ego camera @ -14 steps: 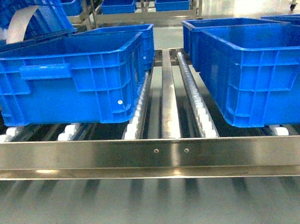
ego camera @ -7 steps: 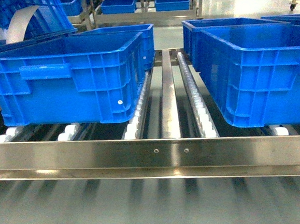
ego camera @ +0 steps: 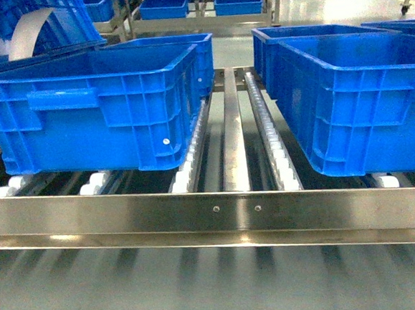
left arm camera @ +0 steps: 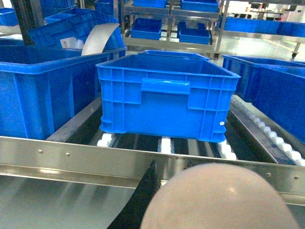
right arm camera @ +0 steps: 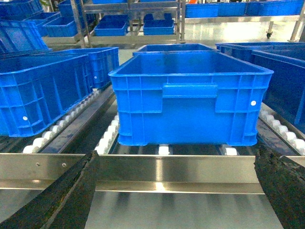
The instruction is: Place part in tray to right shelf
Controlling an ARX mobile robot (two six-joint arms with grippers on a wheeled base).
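You are facing the right shelf [ego camera: 219,211]: its front rail is running left to right, its roller lanes near to far, and blue crates [ego camera: 96,106] are sitting on them. Your right gripper [right arm camera: 176,155] is gaping wide, holding nothing. The cream part [left arm camera: 219,200] is bulging up just near of the rail. I cannot tell its heading, but the left gripper is holding it.

The right pincer [right arm camera: 178,191] stands wide apart, dark fingers [right arm camera: 57,195] at both frame edges, nothing between them. The left pincer is hidden.
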